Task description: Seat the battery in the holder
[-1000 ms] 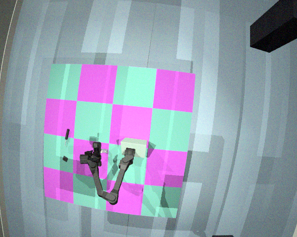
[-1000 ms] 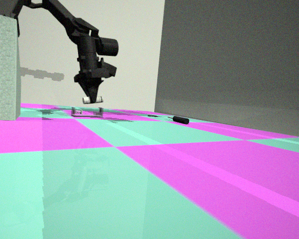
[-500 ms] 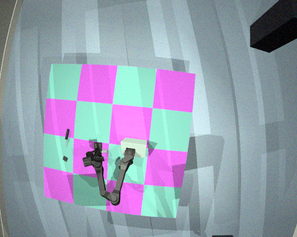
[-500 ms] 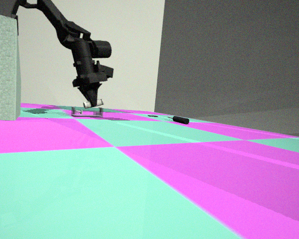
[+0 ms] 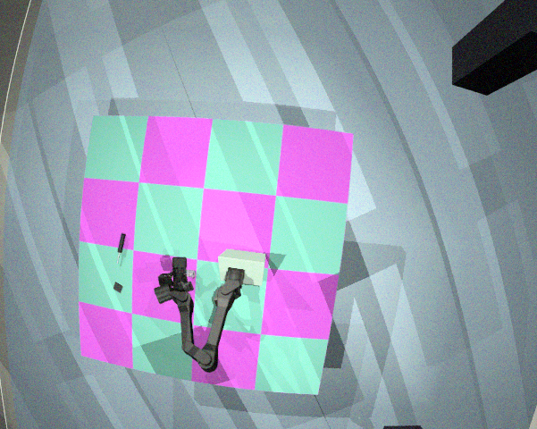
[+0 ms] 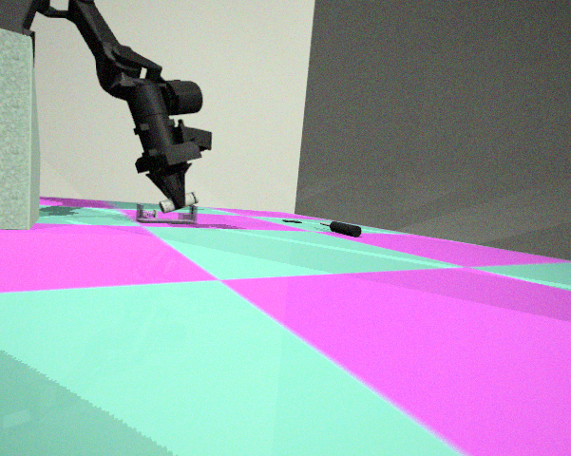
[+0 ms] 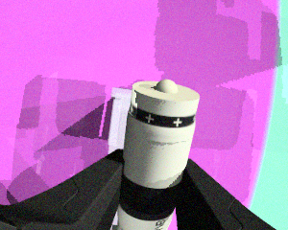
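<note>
My gripper (image 6: pixel 179 204) (image 7: pixel 152 164) is shut on the battery (image 6: pixel 166 204) (image 7: pixel 159 149), a white cylinder with black bands. In the exterior view the battery is tilted above the holder (image 6: pixel 167 221) (image 5: pixel 193 273) (image 7: pixel 117 125), its left end lower and its right end raised. The wrist view shows the terminal nub (image 7: pixel 167 86) at the raised end. The pale holder lies on the checkered surface, with the spring (image 6: pixel 148 214) at its left end in the exterior view. In the wrist view the battery hides most of the holder, whose visible edge is left of it. Contact between them cannot be told.
A black-handled tool (image 5: pixel 121 242) (image 6: pixel 345 228) and a small dark square (image 5: pixel 117 287) (image 6: pixel 291 220) lie on the side of the holder away from the pale base block (image 5: pixel 255 270) (image 6: pixel 5 127). My arm stands on that block.
</note>
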`<state>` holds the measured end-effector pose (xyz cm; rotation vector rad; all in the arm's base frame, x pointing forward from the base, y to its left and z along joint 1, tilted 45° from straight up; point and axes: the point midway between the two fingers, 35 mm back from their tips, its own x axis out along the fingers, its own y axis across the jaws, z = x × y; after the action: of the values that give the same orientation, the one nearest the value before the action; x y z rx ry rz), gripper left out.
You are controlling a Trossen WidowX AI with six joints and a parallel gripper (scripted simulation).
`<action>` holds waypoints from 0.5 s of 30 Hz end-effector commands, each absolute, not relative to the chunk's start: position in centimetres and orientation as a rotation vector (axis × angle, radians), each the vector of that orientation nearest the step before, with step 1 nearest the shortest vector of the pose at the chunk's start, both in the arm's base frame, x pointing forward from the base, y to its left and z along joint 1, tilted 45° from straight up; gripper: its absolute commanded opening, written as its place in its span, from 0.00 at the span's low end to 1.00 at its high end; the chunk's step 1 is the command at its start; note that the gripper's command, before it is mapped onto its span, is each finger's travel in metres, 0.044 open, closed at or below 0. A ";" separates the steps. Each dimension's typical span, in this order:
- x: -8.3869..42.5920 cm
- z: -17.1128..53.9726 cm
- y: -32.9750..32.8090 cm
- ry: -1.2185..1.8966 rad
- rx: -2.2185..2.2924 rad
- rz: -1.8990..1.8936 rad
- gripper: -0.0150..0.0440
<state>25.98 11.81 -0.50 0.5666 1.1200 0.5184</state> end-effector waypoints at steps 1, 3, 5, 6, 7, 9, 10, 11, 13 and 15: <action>25.7 -0.8 11.9 1.104 0.574 0.502 0.38; 25.6 -0.9 12.0 1.094 0.576 0.496 0.38; 25.6 -0.9 12.0 1.083 0.579 0.491 0.38; 25.6 -0.9 12.1 1.078 0.580 0.488 0.38; 25.5 -1.0 12.1 1.073 0.581 0.485 0.38; 25.5 -1.0 12.1 1.062 0.584 0.479 0.38; 25.4 -1.0 12.2 1.057 0.586 0.476 0.38; 25.4 -1.0 12.2 1.051 0.587 0.473 0.38; 25.3 -1.0 12.2 1.040 0.591 0.467 0.38; 25.2 -1.0 12.3 1.029 0.595 0.462 0.38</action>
<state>25.68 12.10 -0.84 0.5862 1.0381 0.4701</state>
